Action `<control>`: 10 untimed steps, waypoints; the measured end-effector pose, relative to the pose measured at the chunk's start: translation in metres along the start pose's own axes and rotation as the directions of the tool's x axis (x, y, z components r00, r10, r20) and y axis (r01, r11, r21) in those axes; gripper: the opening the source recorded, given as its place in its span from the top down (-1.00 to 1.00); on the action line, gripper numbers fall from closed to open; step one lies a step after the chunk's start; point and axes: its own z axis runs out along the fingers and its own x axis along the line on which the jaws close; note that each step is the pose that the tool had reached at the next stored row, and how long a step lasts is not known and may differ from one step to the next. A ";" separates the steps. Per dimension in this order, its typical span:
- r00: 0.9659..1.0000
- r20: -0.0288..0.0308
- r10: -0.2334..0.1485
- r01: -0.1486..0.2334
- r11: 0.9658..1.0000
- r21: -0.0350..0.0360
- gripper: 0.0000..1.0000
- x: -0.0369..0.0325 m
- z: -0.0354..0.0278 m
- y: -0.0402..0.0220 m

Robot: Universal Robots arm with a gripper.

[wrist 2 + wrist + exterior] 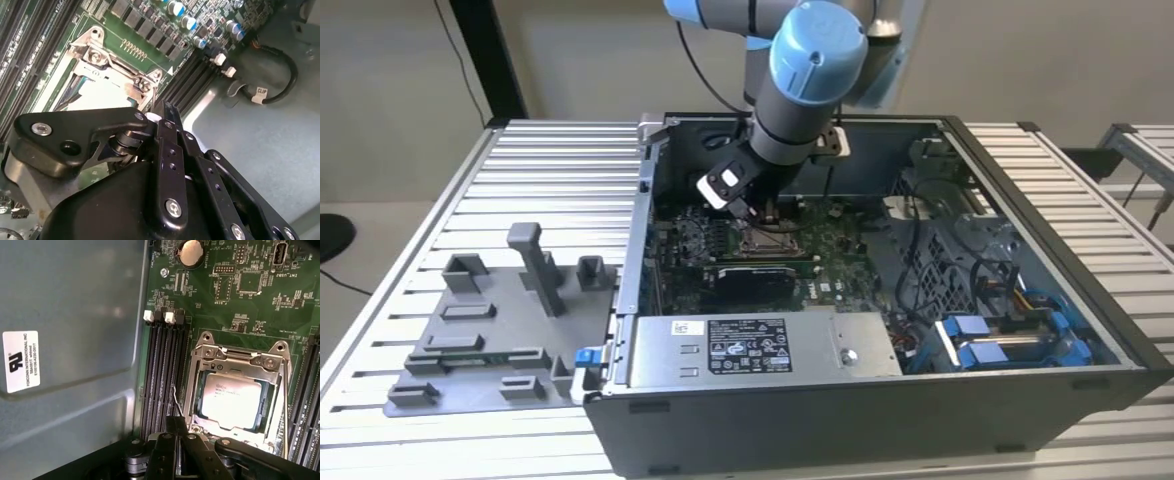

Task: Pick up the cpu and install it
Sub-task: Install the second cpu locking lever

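Cpu, a flat square chip with a pale silvery metal top, lies inside the square metal-framed socket on the green motherboard, as the first wrist view shows. The arm, with a light blue joint cap and a grey tube body, reaches down from above into the open computer case and leans a little toward the exterior view's left. Its pincer hangs just above the socket area. In both wrist views the black, matt fingers of the pincer look pressed together with nothing between them, and they stand beside the socket frame, near the row of long dark memory slots. The case stands on a table of ribbed grey metal. On the exterior view's left lies a grey plastic fixture with upright blocks.
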 end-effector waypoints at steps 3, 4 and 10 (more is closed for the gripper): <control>1.000 0.001 0.000 0.000 1.000 0.000 1.00 -0.0003 0.0009 0.0033; 1.000 0.001 0.000 0.000 1.000 0.000 1.00 -0.0004 0.0012 0.0045; 1.000 0.002 0.000 0.000 1.000 0.001 1.00 -0.0017 0.0033 0.0115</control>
